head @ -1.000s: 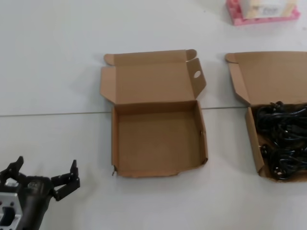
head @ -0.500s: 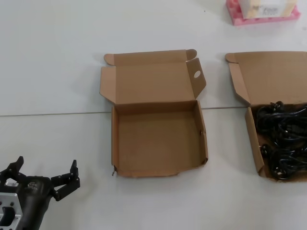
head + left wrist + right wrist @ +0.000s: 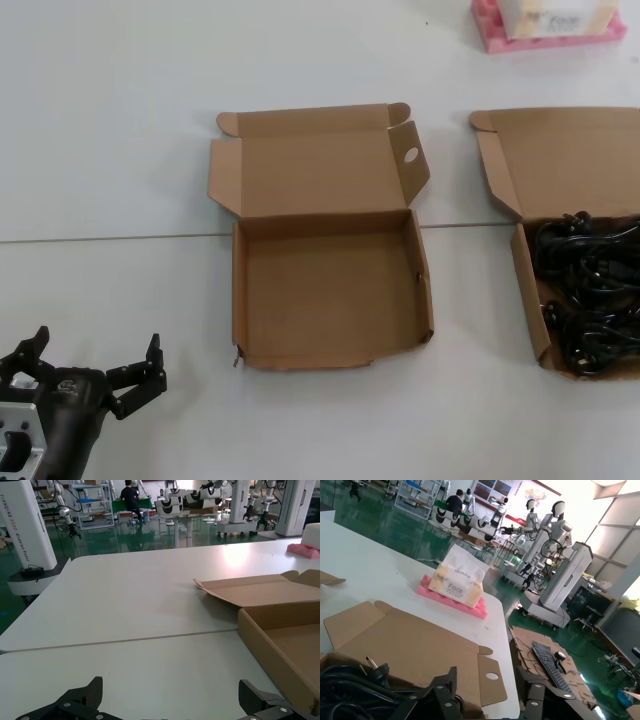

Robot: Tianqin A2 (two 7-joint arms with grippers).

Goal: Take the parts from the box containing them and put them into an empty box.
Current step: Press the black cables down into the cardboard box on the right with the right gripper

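Observation:
The empty box (image 3: 325, 290) lies open at the table's middle, its lid folded back, with a round-holed side flap (image 3: 410, 156). To its right lies the box containing the parts (image 3: 528, 290), cut off by the frame edge. The parts (image 3: 590, 300) are black coiled cables heaped inside it. My left gripper (image 3: 97, 345) hovers open near the table's front left, well left of the empty box (image 3: 280, 635). It is also open in its own wrist view (image 3: 170, 690), with nothing between its fingers. My right gripper (image 3: 486, 670) stands open just above the cables (image 3: 350, 682) and holds nothing.
A pink foam tray with a tissue pack (image 3: 545, 25) stands at the back right, beyond the cable box's lid (image 3: 410, 640). A seam (image 3: 110, 239) runs across the white table. The table's right edge (image 3: 512, 680) lies close to the cable box.

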